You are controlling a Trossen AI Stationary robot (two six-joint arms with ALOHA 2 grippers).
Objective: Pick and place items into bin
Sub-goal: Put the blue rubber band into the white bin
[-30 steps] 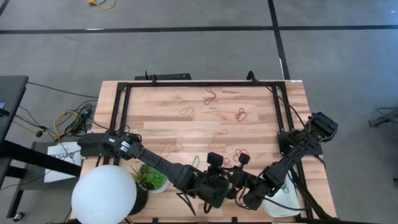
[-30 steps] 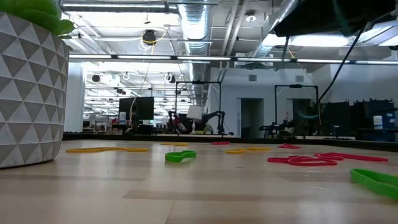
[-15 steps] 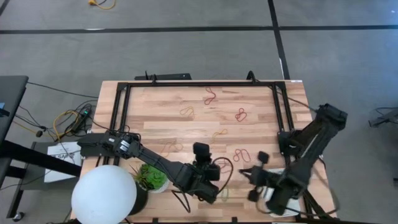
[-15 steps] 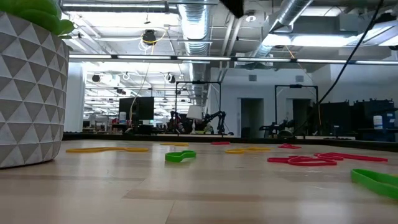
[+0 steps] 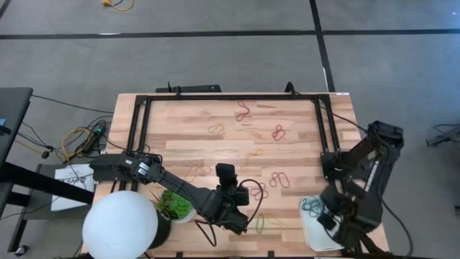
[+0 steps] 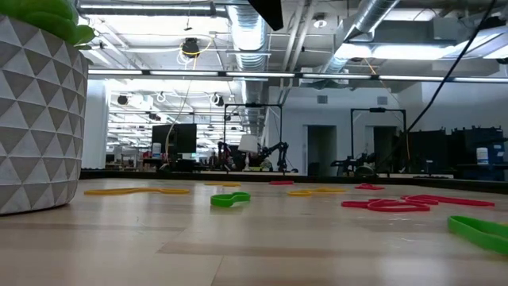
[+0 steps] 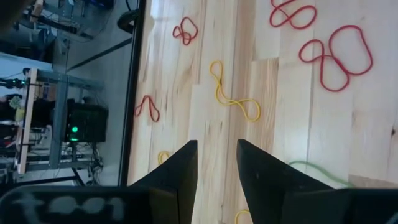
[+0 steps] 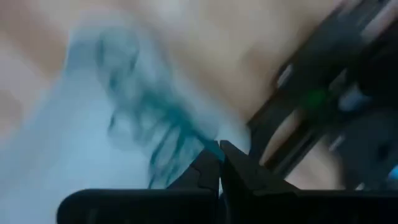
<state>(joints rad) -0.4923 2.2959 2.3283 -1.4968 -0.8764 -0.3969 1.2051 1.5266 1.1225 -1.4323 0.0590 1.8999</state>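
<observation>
Right fingers (image 8: 219, 163) seemingly pinched above bin (image 5: 313, 232).

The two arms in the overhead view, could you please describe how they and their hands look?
Both arms are dark, jointed links with black cables looping beside them. The left hand ends in two flat black tapered fingers. The right hand has narrow black fingers with pointed tips.

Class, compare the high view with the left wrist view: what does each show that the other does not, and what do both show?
Only the high view shows the white bin with teal bands in it, the right gripper over it, the potted plant and round lamp. Only the left wrist view shows the left gripper with fingers apart. Both show the yellow band and red bands on the table.
</observation>
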